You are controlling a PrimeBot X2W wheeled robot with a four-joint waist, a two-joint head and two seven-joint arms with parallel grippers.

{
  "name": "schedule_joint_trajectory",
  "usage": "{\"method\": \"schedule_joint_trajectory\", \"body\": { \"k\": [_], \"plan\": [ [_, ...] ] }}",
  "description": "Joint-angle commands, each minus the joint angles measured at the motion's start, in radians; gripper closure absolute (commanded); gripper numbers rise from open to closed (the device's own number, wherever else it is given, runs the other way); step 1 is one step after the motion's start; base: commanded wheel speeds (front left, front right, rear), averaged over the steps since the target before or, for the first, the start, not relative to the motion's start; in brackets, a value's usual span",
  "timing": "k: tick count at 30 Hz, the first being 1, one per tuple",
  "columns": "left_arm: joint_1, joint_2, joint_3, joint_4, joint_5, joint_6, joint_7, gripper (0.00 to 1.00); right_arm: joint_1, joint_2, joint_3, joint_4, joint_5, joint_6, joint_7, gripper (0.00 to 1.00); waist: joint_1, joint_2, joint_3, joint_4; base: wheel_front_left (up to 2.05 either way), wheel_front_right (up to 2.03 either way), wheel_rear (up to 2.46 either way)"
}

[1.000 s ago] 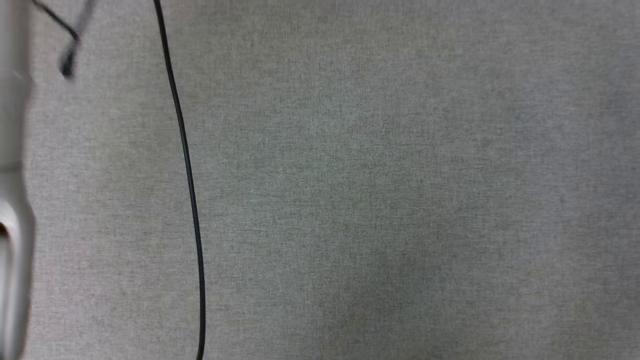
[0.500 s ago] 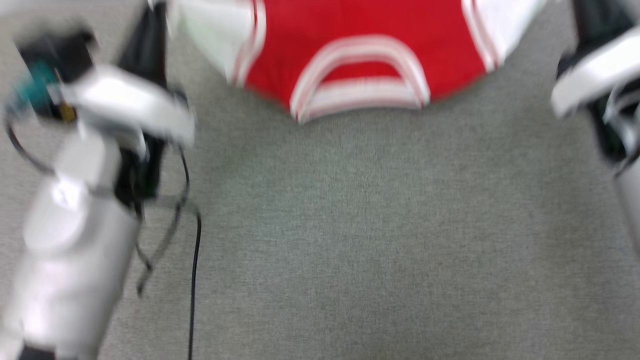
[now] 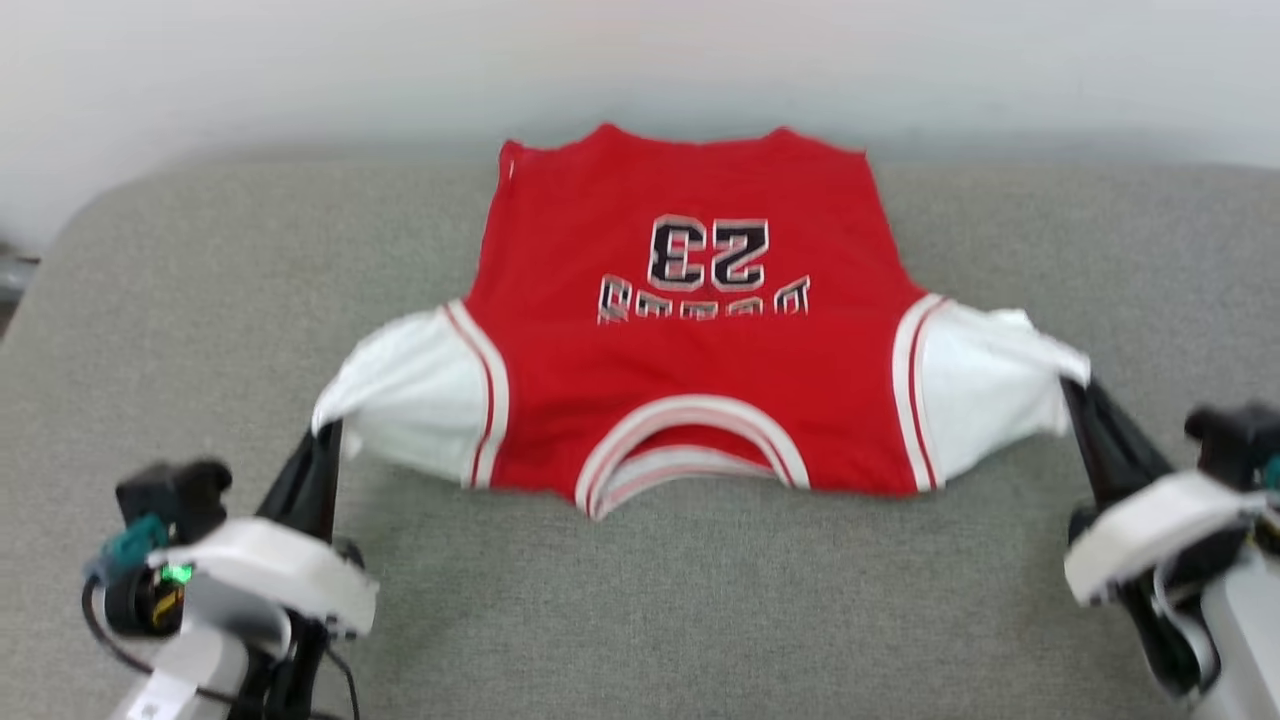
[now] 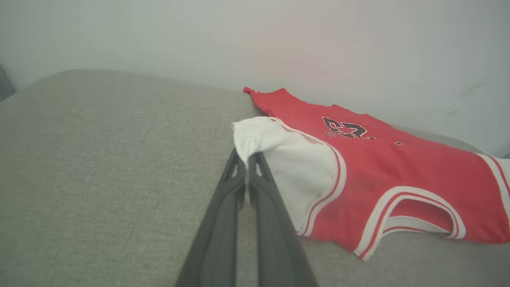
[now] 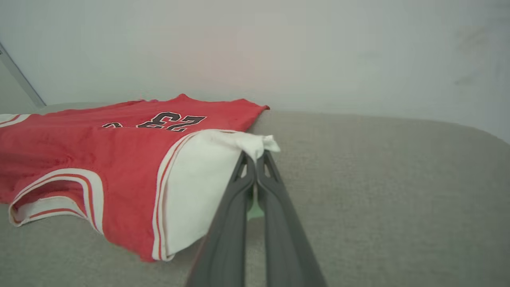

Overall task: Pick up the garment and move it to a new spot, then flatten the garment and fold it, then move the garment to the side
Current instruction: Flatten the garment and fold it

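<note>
Left gripper and right gripper each pinch a sleeve of the garment (lettering up); the head camera has since tilted up

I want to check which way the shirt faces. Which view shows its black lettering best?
The head view: the lettering shows clearest, seen from above though upside down, on the red garment. The right wrist view shows it at a low slant; the left wrist view catches it foreshortened and small.
</note>
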Motion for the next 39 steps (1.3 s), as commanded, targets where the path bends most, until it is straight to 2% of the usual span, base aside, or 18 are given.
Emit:
{"method": "schedule_joint_trajectory", "body": {
  "k": [1, 8, 16, 21, 26, 27, 28, 29, 39],
  "plan": [
    [0.032, 0.007, 0.008, -0.012, -0.011, 0.011, 0.002, 1.0, 0.045, 0.001, -0.011, -0.017, -0.006, -0.001, 0.01, 1.0, 0.0004, 0.0, -0.046, 0.004, 0.0, 0.0, 0.0],
    [0.221, 0.038, 0.009, -0.077, -0.052, 0.055, 0.042, 1.0, 0.313, 0.021, -0.117, -0.156, -0.026, -0.001, 0.107, 1.0, 0.0004, 0.0, -0.125, 0.003, 0.0, 0.0, 0.0],
    [0.368, 0.025, -0.001, -0.112, -0.076, 0.099, 0.041, 1.0, 0.546, 0.052, -0.226, -0.241, -0.032, -0.001, 0.205, 1.0, 0.0004, 0.0, -0.157, 0.01, 0.0, 0.0, 0.0],
    [0.4, 0.019, -0.01, -0.11, -0.077, 0.106, 0.04, 1.0, 0.629, 0.053, -0.25, -0.226, -0.039, -0.001, 0.233, 1.0, 0.0004, 0.0, -0.163, 0.018, 0.0, 0.0, 0.0],
    [0.401, 0.017, -0.019, -0.107, -0.076, 0.108, 0.043, 1.0, 0.624, 0.065, -0.25, -0.22, -0.04, -0.001, 0.239, 1.0, 0.0004, 0.0, -0.164, 0.017, 0.0, 0.0, 0.0],
    [0.398, 0.015, -0.021, -0.108, -0.075, 0.107, 0.043, 1.0, 0.615, 0.066, -0.255, -0.222, -0.045, -0.001, 0.236, 0.85, 0.0004, 0.0, -0.164, 0.016, 0.0, 0.0, 0.0],
    [0.394, 0.014, -0.022, -0.11, -0.073, 0.108, 0.043, 1.0, 0.603, 0.064, -0.258, -0.225, -0.055, -0.001, 0.232, 0.24, 0.0004, 0.0, -0.163, 0.015, 0.0, 0.0, 0.0],
    [0.391, 0.012, -0.023, -0.112, -0.072, 0.108, 0.041, 1.0, 0.59, 0.06, -0.26, -0.231, -0.063, -0.001, 0.227, 0.0, 0.0004, 0.0, -0.162, 0.013, 0.0, 0.0, 0.0],
    [0.344, -0.012, -0.054, -0.159, -0.035, 0.117, 0.026, 1.0, 0.401, -0.027, -0.333, -0.406, -0.067, -0.001, 0.231, 0.0, 0.0004, 0.0, -0.111, 0.045, 0.0, 0.0, 0.0]
  ]
}}
